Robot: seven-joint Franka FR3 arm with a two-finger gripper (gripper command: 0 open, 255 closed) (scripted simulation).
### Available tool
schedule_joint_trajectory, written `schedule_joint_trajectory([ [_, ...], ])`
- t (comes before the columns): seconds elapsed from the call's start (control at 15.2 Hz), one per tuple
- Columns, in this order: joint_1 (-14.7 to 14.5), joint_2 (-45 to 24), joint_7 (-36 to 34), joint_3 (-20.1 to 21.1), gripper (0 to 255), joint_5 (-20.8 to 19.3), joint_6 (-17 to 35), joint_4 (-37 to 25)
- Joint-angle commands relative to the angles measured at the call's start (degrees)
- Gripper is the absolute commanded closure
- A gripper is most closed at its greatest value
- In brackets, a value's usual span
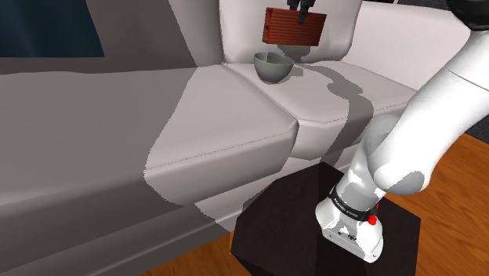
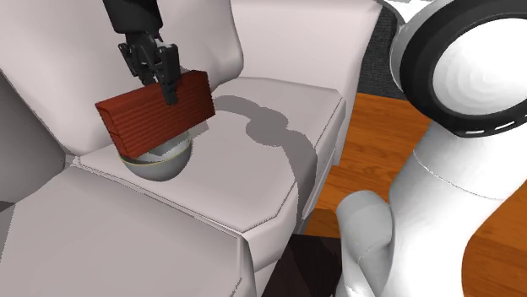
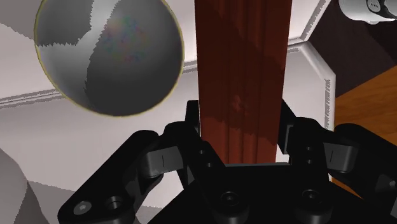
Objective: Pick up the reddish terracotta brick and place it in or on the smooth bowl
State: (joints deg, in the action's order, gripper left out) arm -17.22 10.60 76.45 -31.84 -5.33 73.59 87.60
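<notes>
White arm (image 1: 439,102) outstretched, black pincer (image 2: 165,84) tight around the brick (image 2: 139,120).

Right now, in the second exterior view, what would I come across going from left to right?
Reddish brick clasped by the black gripper → grey shadow on the white sofa cushion → wooden floor → white robot arm. The grey bowl lies beneath the brick, so it is left out.

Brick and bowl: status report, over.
Fingers shut on brick. Brick aloft just above grey bowl, not released. Nothing between them.
</notes>
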Motion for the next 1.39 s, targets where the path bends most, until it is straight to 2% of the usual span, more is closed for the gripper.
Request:
schedule_joint_trajectory([
  [0.0,0.7,-5.7,3.5,-2.7,255,2.4,-1.2,-6.2],
  [0.13,2.5,-12.4,7.3,-5.5,255,6.1,-2.8,-13.3],
  [0.26,5.9,-20.0,11.1,-7.7,255,10.9,-5.4,-21.9],
  [0.4,11.8,-28.9,14.5,-8.8,255,16.9,-9.7,-33.4],
  [0.46,18.1,-36.2,15.8,-8.7,255,22.3,-14.4,-44.8],
  [0.59,15.3,-32.9,15.4,-8.1,255,19.4,-10.5,-37.8],
  [0.86,11.3,-28.7,14.8,-8.5,255,16.4,-4.6,-28.1],
  [1.32,7.5,-24.0,13.5,-8.3,255,13.1,3.4,-16.2],
])
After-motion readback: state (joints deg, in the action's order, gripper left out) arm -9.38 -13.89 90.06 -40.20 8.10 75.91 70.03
